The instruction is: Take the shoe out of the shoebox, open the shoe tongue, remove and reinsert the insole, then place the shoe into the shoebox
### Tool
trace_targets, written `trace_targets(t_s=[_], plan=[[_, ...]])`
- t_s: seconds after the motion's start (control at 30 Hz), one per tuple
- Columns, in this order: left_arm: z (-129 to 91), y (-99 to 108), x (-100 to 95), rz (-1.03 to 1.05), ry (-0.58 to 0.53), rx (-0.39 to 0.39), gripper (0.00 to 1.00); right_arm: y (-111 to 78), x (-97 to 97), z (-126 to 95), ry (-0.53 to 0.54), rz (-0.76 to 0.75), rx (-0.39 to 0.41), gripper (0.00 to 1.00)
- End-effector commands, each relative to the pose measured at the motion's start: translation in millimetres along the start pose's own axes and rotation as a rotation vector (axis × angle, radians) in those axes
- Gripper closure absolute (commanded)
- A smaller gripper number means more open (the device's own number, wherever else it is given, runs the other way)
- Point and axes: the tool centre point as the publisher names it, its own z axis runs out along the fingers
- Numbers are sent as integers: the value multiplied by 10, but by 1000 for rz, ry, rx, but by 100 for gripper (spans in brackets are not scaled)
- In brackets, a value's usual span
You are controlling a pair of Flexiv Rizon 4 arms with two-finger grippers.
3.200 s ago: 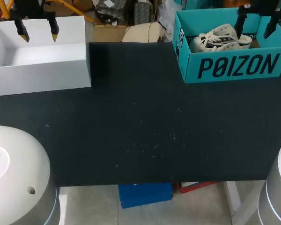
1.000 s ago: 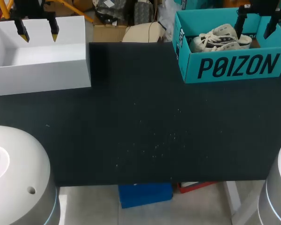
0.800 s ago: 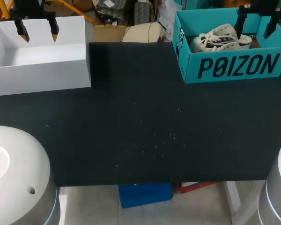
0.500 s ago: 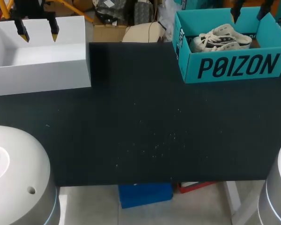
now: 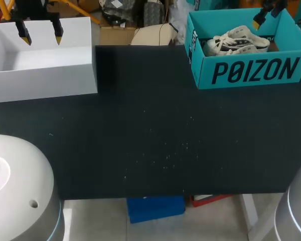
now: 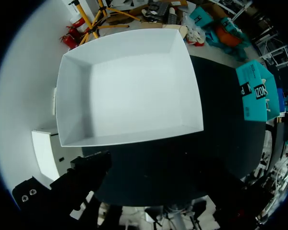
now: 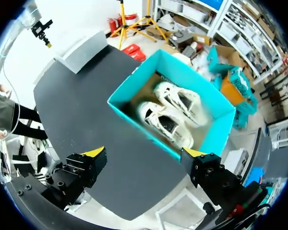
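Right gripper [image 7: 144,153]: fingers spread wide, empty, touching nothing. Straight ahead of it is 1 teal shoebox [image 7: 220,125] with 2 shoes [image 7: 165,122] inside, side by side: white, laced, dark inside. Left gripper [image 5: 40,34]: also spread, empty, hanging over 1 white box [image 5: 45,78].

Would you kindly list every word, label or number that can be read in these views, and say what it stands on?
"POIZON": large dark letters on the front wall of the shoebox, head view.
Dark print on the shoebox in the left wrist view: too small and distorted to read whole.
Shoes: no print that can be read.
White box: none.
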Motion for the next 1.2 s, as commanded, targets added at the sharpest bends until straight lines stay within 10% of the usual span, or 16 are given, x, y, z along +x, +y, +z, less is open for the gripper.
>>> trace_targets(t_s=[0.03,0.47,0.7,1.2], plan=[[-4,3,5,-1,-2,-1,0,-24,-101,98,99,-685,-109,0],[-4,3,5,-1,-2,-1,0,510,-356,605,169,-1184,35,0],[-4,3,5,-1,-2,-1,0,687,-595,910,78,-1330,66,51],[-4,3,5,-1,-2,-1,0,661,-1119,1517,-10,-1505,173,60]])
